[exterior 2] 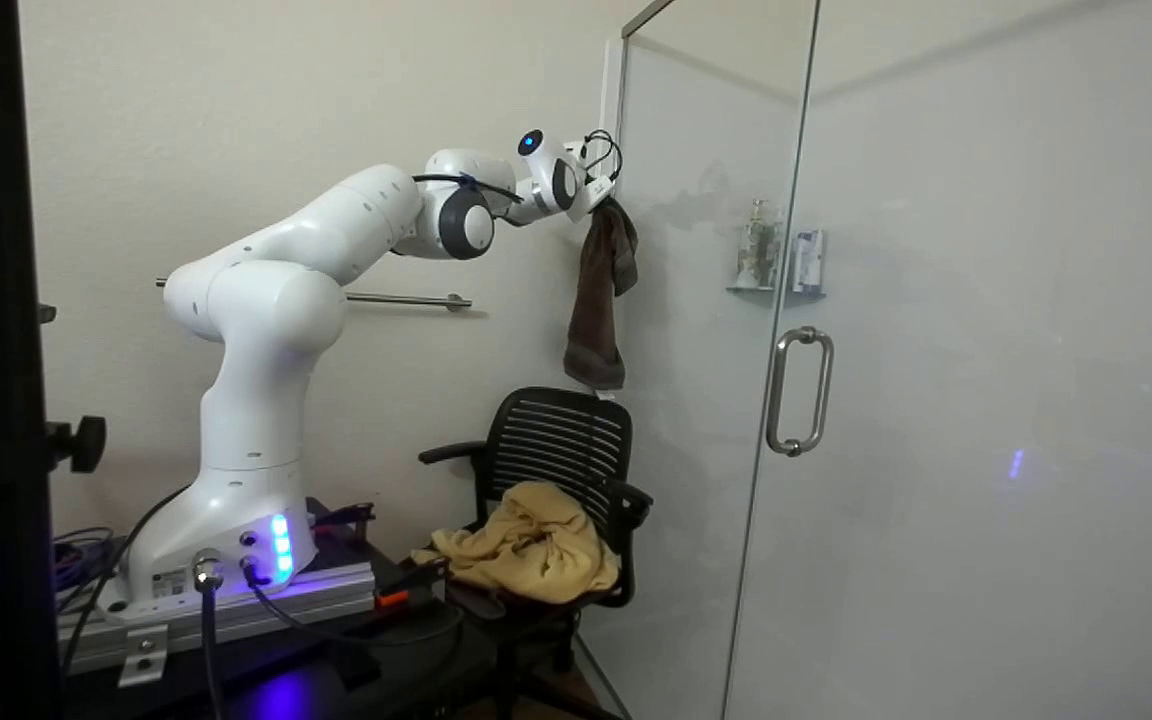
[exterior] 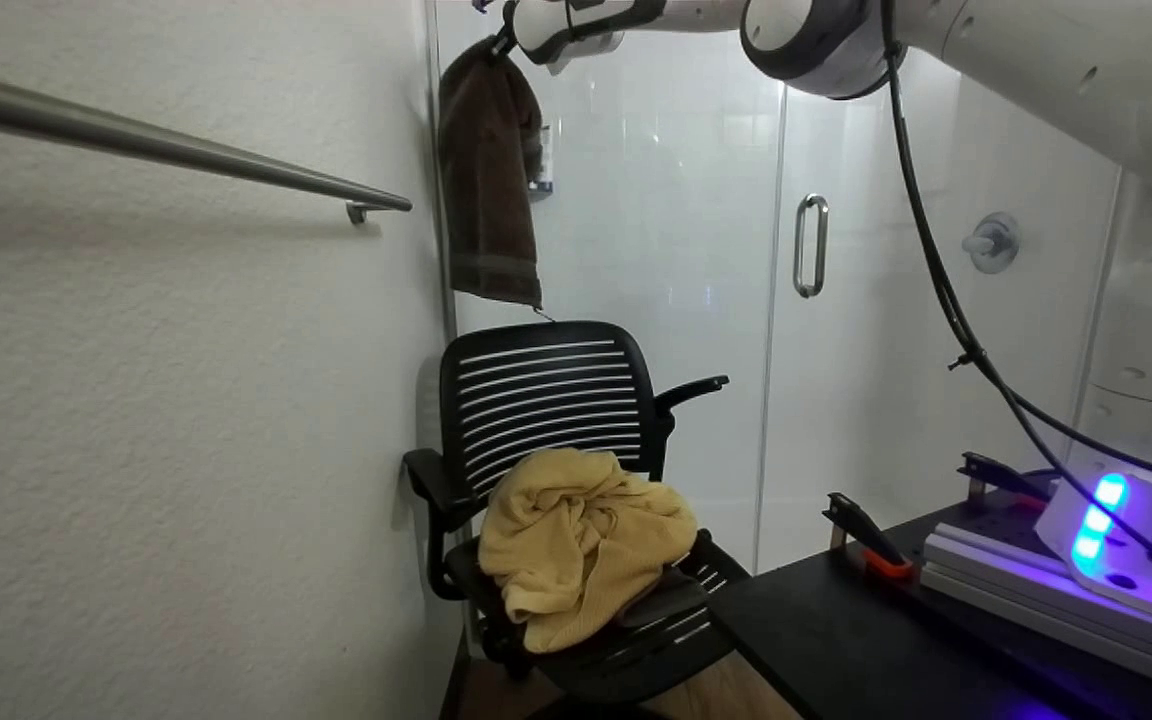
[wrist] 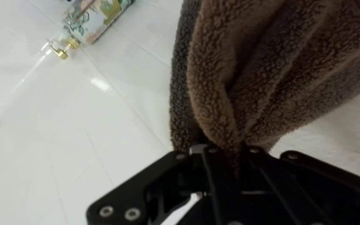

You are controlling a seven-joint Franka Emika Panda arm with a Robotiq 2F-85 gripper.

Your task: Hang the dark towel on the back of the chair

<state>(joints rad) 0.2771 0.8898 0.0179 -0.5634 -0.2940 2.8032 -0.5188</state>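
Note:
The dark brown towel [exterior: 491, 180] hangs bunched from my gripper [exterior: 503, 40], high above the chair. It also shows in an exterior view [exterior 2: 596, 300] and fills the upper right of the wrist view [wrist: 261, 68]. In the wrist view the gripper [wrist: 231, 153] is shut on a pinched fold of it; the fingertips are partly hidden by cloth. The black chair [exterior: 561, 331], with a slatted back, also shows in an exterior view [exterior 2: 566, 398]. The towel's lower edge hangs about level with the top of the chair back; whether in front or behind I cannot tell.
A yellow cloth [exterior: 586, 540] lies heaped on the chair seat, with something dark under it. A glass shower wall with a door handle [exterior 2: 801, 390] stands beside the towel. A metal towel bar [exterior: 186, 145] is on the wall. The black table [exterior: 836, 620] carries the robot base.

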